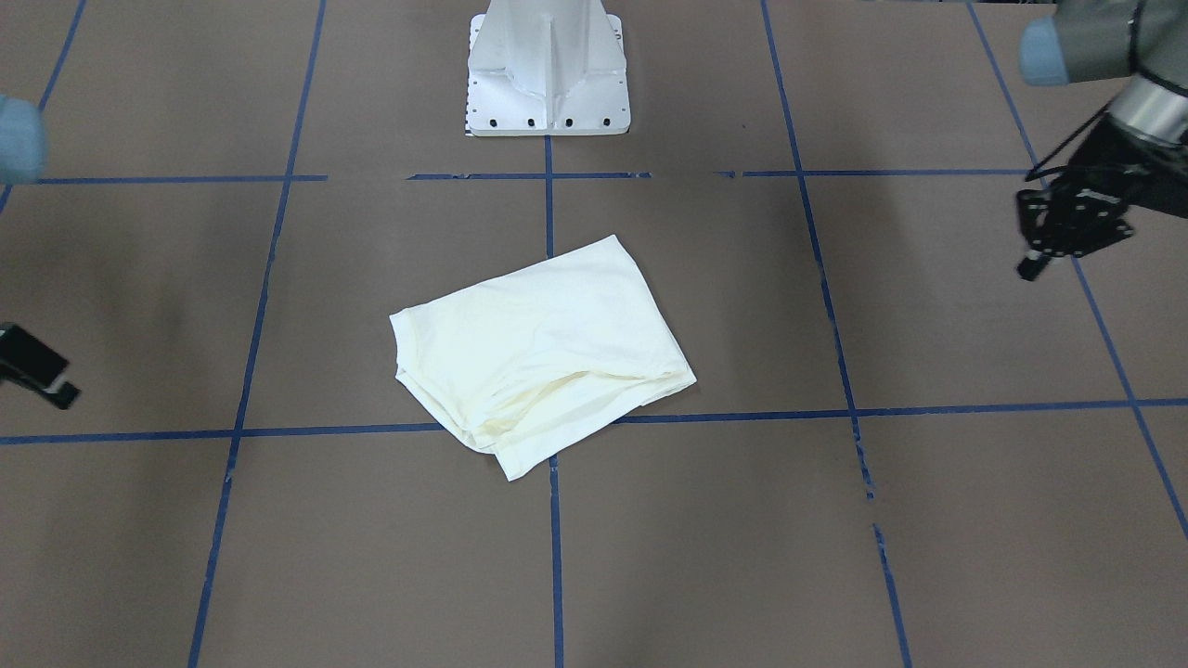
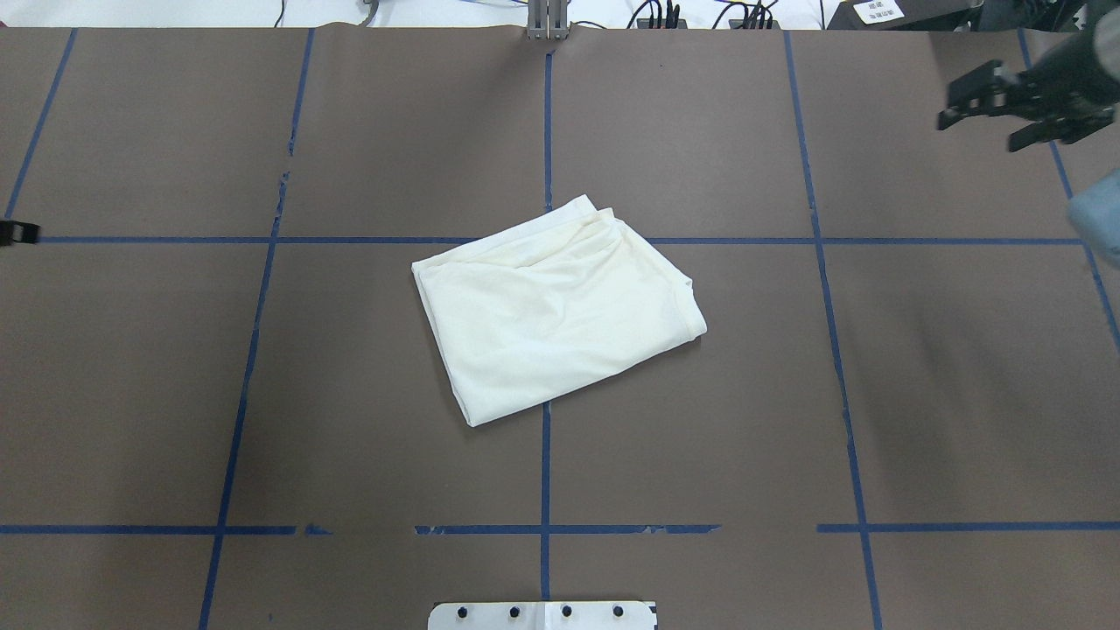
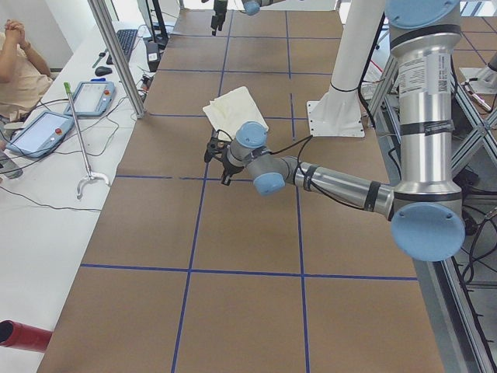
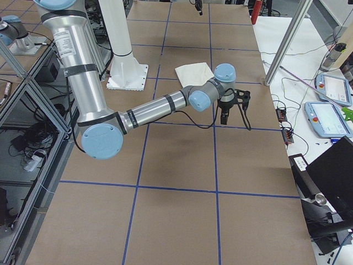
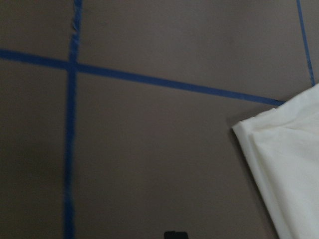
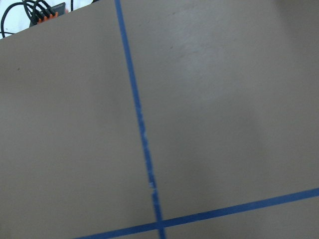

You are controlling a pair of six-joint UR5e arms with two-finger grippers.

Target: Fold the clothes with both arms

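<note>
The clothes [image 2: 551,306] are one cream shirt, folded into a slanted rectangle with its plain side up, lying mid-table [image 1: 548,343]. A corner of it shows in the left wrist view [image 5: 294,164]. My left gripper [image 1: 1039,250] hangs above the table well off to the shirt's side, open and holding nothing; only its tip [image 2: 13,233] reaches into the overhead view. My right gripper [image 2: 993,118] hovers near the far corner on the other side, fingers spread, open and holding nothing; it also shows at an edge of the front view [image 1: 42,380]. Neither gripper touches the shirt.
The white pedestal base [image 1: 548,74] stands at the robot's side of the table. Blue tape lines [image 2: 546,472] grid the brown surface. Beyond the far edge lie cables [image 2: 665,13], teach pendants [image 3: 43,132] and a seated person [image 3: 19,62].
</note>
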